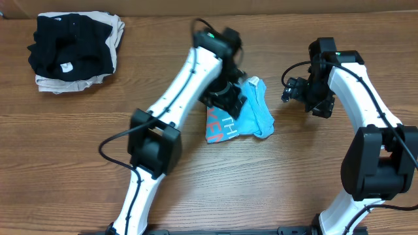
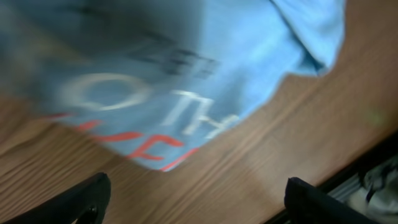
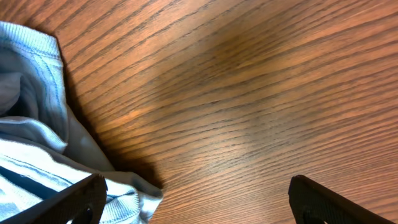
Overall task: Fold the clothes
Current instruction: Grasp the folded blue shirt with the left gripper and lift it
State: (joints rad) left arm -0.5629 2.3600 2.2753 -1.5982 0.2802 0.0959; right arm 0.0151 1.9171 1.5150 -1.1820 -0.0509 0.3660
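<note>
Crumpled blue T-shirt [image 1: 253,112] lies at centre frame; left gripper [image 2: 196,200] hangs spread wide by its lettered edge, right gripper [image 3: 196,200] likewise spread over the table [image 3: 249,93] just right of it.

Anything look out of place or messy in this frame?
The light blue T-shirt lies crumpled in a lopsided bunch on the table, lettering only partly showing, not a tidy fold. The black garment sits loosely heaped on the beige garment.
</note>
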